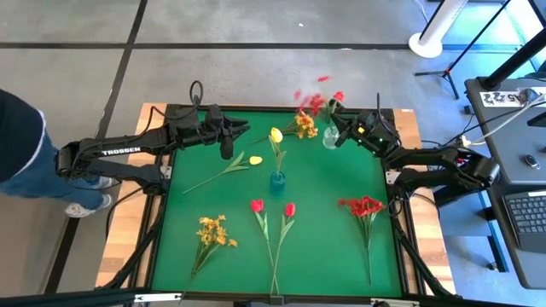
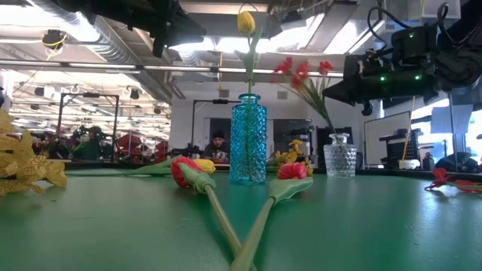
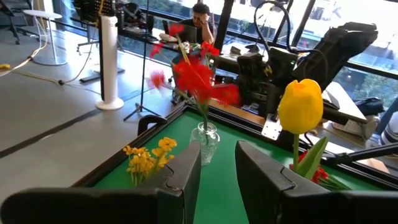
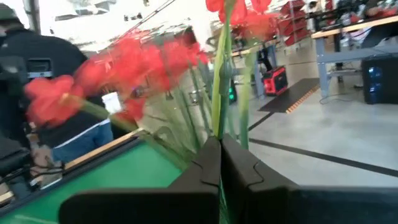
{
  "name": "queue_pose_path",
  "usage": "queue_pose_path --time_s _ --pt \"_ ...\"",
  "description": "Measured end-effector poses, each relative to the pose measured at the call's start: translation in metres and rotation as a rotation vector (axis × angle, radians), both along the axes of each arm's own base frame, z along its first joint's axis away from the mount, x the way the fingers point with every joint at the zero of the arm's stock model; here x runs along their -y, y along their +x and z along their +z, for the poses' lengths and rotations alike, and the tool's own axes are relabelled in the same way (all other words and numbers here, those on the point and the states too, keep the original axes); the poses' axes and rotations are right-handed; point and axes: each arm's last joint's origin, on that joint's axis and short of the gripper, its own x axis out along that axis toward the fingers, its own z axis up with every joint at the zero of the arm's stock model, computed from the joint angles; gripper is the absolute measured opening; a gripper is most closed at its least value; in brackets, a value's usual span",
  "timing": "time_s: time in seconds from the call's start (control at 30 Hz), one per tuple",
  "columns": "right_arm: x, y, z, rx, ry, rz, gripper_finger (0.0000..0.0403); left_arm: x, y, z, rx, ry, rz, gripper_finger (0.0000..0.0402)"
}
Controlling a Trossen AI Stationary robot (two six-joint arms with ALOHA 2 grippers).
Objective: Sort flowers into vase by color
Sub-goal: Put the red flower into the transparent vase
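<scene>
A clear glass vase [image 1: 330,139] stands at the far right of the green table. A spray of red flowers [image 2: 301,74] leans out of it, its blossoms blurred. My right gripper [image 4: 219,146] is shut at the spray's green stems, just above the vase. A blue vase [image 1: 277,181] at the table's middle holds one yellow tulip [image 1: 275,135], stem down. My left gripper [image 3: 217,180] hovers open and empty at the far left [image 1: 229,147]. Lying flat on the table are a yellow tulip [image 1: 255,159], two red tulips [image 1: 273,207], a red spray [image 1: 363,205] and two yellow-orange clusters [image 1: 213,232] [image 1: 304,126]. My right gripper pinches the red spray's green stems [image 4: 219,106] between its two shut fingers, below the blossoms. The fingers come in about level from the table's right and lie across the upright stems. The stems' lower end [image 2: 331,135] reaches down into the clear vase.
The table has a raised dark rim [image 1: 281,108] all round. A person [image 1: 21,145] stands by the table's left side. Bare green cloth lies between the blue vase and the flowers along the near edge.
</scene>
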Motion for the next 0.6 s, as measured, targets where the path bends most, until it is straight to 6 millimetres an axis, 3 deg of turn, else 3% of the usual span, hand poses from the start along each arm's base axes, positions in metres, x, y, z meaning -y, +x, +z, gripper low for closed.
queue_pose_path --time_s 0.33,0.6 --pt "0.0009 0.0038 -0.0026 -0.080 -0.018 -0.001 0.0016 0.0019 0.0008 -0.0002 0.000 -0.004 -0.007 0.0096" --pt "-0.0039 -0.0023 -0.0011 -0.174 -0.046 -0.003 0.0084 0.0067 0.0022 -0.0013 -0.011 -0.006 -0.029 0.0096"
